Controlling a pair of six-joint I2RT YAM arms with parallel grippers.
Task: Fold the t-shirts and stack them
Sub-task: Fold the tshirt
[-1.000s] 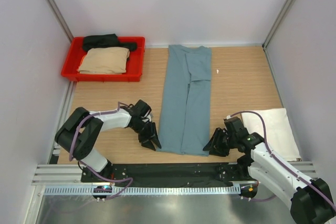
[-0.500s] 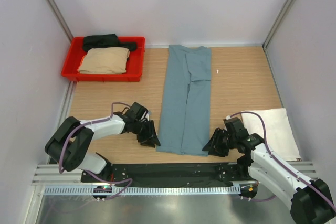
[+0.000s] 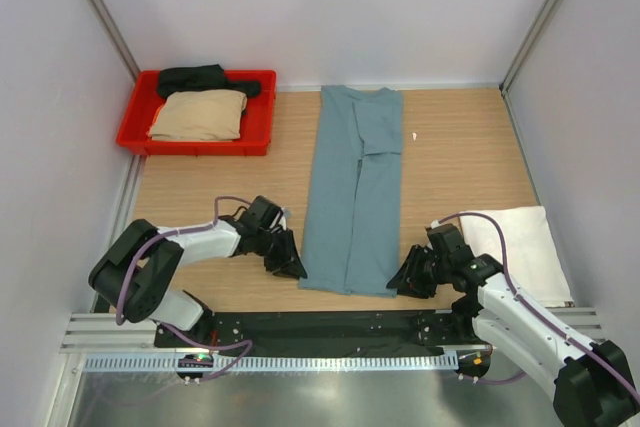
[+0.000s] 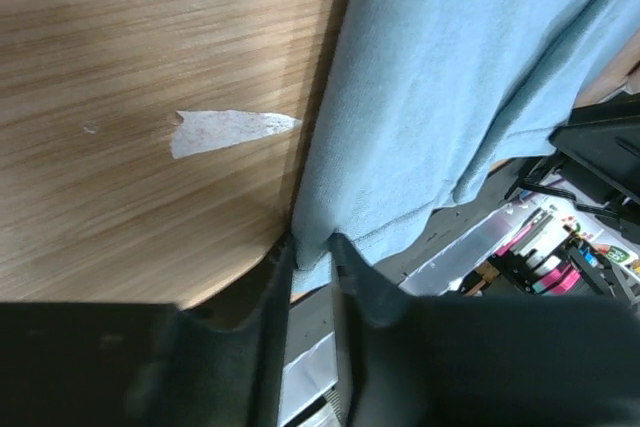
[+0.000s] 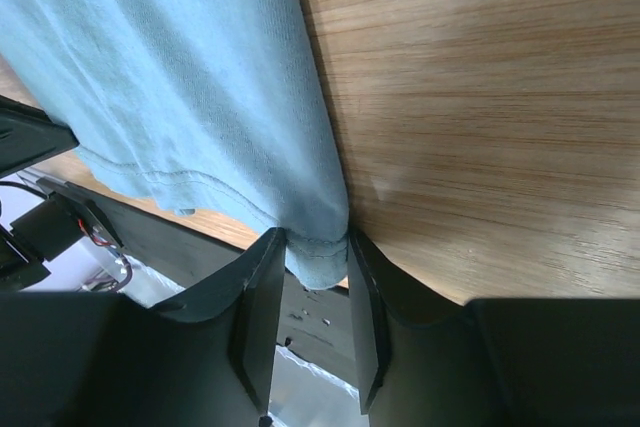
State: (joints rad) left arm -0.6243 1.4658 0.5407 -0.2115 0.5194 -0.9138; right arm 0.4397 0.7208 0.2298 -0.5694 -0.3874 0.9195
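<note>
Teal t-shirt [image 3: 355, 197] lying on worktop [image 3: 460, 147], long axis running away frm arms. L pincer [image 4: 310, 249] & R pincer [image 5: 313, 244] each pinching a near hem corner, collar end lying straight ahead.

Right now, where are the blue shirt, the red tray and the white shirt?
blue shirt [image 3: 355, 197], top view, middle of the cloth.
red tray [image 3: 200, 147], top view, near wall.
white shirt [image 3: 520, 247], top view, centre.

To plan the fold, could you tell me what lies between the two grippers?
The near hem of the dusty teal-blue cloth t-shirt lies between the left gripper and the right gripper, as the top view shows.
</note>
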